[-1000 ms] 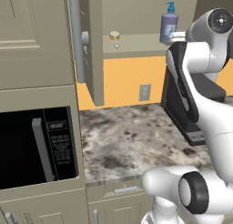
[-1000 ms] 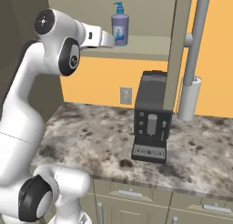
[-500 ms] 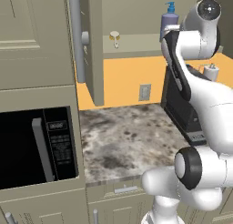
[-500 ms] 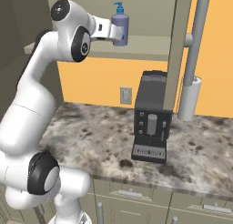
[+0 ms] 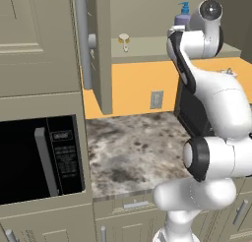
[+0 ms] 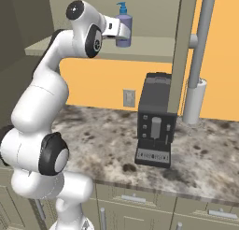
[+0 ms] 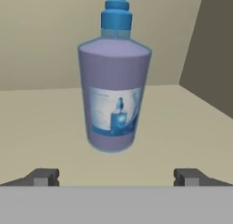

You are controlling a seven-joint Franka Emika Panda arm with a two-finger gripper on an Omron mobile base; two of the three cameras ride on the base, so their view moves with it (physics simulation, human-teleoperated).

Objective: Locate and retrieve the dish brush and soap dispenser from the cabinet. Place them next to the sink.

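Inside the open cabinet (image 5: 103, 49), on its shelf, the soap dispenser (image 7: 113, 93) is seen upright, with the dish brush (image 5: 124, 40) well apart to its left on the same shelf. The fingers (image 7: 116, 176) are spread wide, level with the bottle's body and just short of it, nothing held; the bottle is centred between them in the hand view. The step in hand is judged to be the approach for grasping the dispenser. A short push forward is called for next, so the body sits between the fingers before closing. The counter (image 6: 107, 145) below carries a coffee machine (image 6: 156, 119).
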